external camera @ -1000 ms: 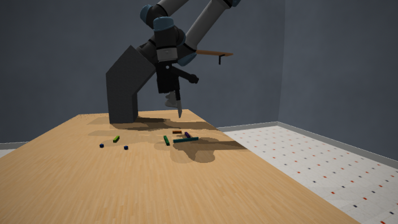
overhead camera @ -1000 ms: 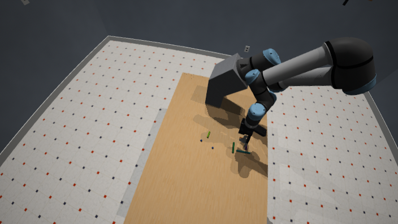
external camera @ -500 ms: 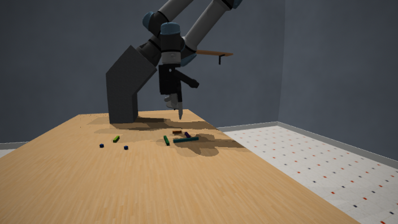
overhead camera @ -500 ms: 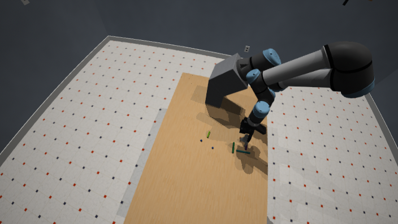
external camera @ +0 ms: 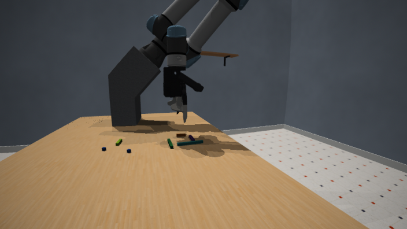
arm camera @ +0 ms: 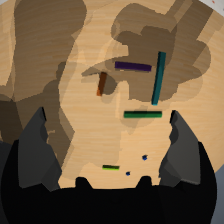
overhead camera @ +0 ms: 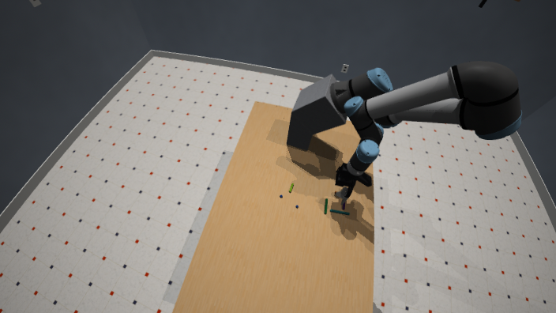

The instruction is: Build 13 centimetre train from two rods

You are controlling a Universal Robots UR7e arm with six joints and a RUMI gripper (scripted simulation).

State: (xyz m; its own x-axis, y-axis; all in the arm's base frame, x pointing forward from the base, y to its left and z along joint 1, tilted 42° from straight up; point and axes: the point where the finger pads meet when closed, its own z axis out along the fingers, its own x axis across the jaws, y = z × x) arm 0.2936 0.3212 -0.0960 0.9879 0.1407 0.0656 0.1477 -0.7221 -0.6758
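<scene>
My gripper [external camera: 182, 112] is open and empty, pointing down and hovering well above the wooden table over a cluster of rods. In the wrist view the cluster lies between the fingers and ahead of them. A green rod [arm camera: 143, 114] lies nearest. A turquoise rod [arm camera: 158, 78] lies at right angles to it, a purple rod [arm camera: 133, 66] lies beyond, and an orange rod [arm camera: 101, 83] lies to the left. None of them touch. A lime rod [external camera: 118, 141] lies apart to the left. The green rod [external camera: 170, 143] and turquoise rod [external camera: 189, 143] also show in the exterior view.
Two small blue rods [external camera: 103, 148] [external camera: 129, 150] lie near the lime rod. The arm's dark grey base block [external camera: 130, 89] stands at the far end of the table. The table's right edge [overhead camera: 373, 221] runs close to the rod cluster.
</scene>
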